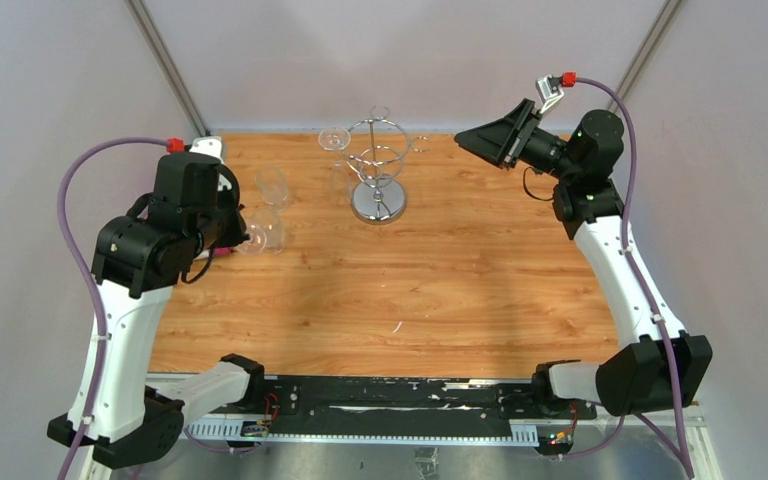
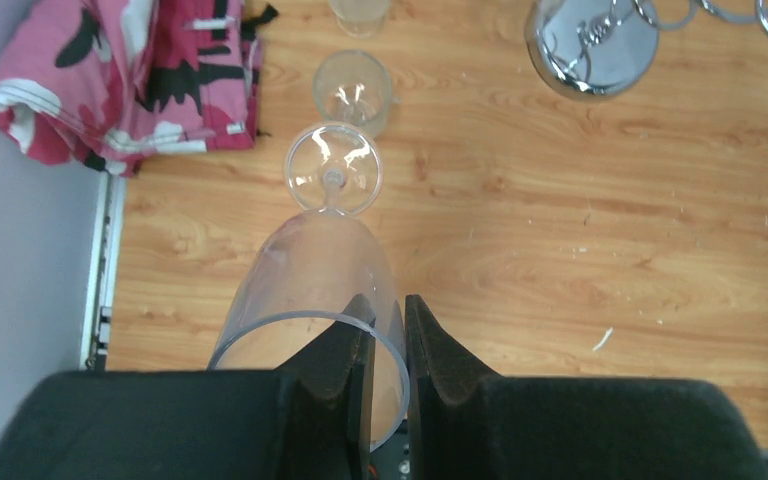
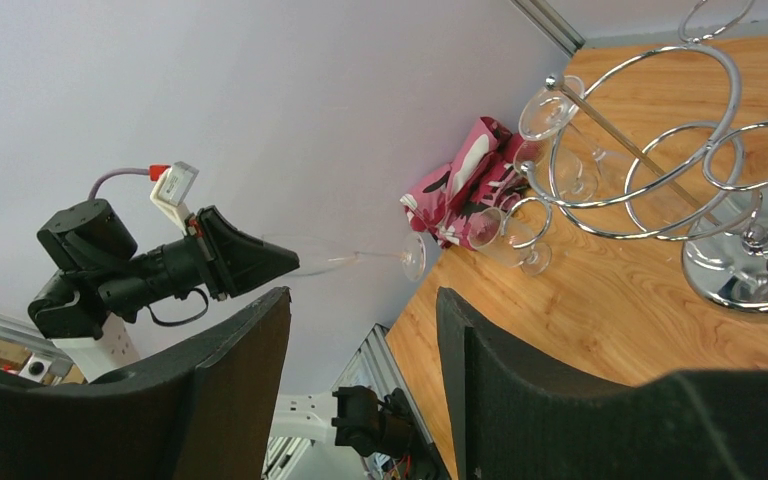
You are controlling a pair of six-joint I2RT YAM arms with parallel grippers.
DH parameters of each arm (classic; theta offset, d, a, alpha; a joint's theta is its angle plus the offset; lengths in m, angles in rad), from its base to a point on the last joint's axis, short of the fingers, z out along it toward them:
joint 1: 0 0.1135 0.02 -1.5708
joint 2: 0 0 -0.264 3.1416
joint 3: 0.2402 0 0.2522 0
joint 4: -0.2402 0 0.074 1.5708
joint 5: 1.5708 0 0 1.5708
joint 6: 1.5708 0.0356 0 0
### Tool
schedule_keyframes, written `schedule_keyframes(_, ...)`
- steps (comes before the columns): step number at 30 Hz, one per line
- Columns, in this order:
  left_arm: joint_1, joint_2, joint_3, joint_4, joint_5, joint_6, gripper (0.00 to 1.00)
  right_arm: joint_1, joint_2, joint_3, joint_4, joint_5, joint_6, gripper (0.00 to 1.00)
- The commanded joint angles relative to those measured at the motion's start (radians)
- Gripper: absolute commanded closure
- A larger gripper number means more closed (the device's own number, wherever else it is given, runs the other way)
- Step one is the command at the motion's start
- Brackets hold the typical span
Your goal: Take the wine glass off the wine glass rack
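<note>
The chrome wine glass rack [image 1: 378, 160] stands at the back middle of the table on its disc base [image 1: 378, 203]. It also shows in the right wrist view [image 3: 660, 130]. One clear wine glass [image 1: 334, 140] hangs upside down on its left side [image 3: 548, 112]. My left gripper [image 2: 388, 305] is shut on the rim of another clear wine glass [image 2: 320, 265], one finger inside the bowl and one outside. It holds this glass tilted above the table's left edge [image 1: 253, 240], foot [image 2: 333, 172] pointing away. My right gripper [image 3: 360, 300] [image 1: 465, 138] is open and empty, raised to the right of the rack.
Two more wine glasses stand on the table left of the rack [image 1: 272, 185] [image 1: 271, 228], in line ahead of the held glass [image 2: 353, 88]. A pink camouflage cloth [image 2: 130, 70] lies on the table's left edge. Walls close in behind.
</note>
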Motion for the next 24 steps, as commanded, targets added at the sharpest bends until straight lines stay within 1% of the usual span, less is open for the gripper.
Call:
schedule_keyframes(1, -0.009, -0.013, -0.074, -0.067, 0.094, -0.034, 1.00, -0.016, 0.013, 0.030, -0.014, -0.025, 0.001, 0.40)
schedule_keyframes(4, -0.009, -0.002, -0.174, -0.055, 0.128, -0.061, 1.00, -0.019, 0.012, 0.016, -0.005, -0.027, 0.007, 0.41)
schedule_keyframes(8, -0.009, -0.016, -0.287, 0.018, 0.086, -0.089, 1.00, -0.024, 0.011, 0.000, 0.009, -0.035, 0.021, 0.41)
schedule_keyframes(12, -0.009, -0.004, -0.381, 0.099, 0.097, -0.088, 1.00, -0.030, 0.007, -0.014, 0.028, -0.040, 0.030, 0.41)
schedule_keyframes(17, -0.008, 0.034, -0.431, 0.197, 0.107, -0.089, 1.00, -0.036, 0.009, -0.020, 0.033, -0.046, 0.030, 0.41)
schedule_keyframes(24, 0.007, 0.099, -0.444, 0.235, 0.095, -0.059, 1.00, -0.039, 0.020, -0.026, 0.046, -0.049, 0.038, 0.42)
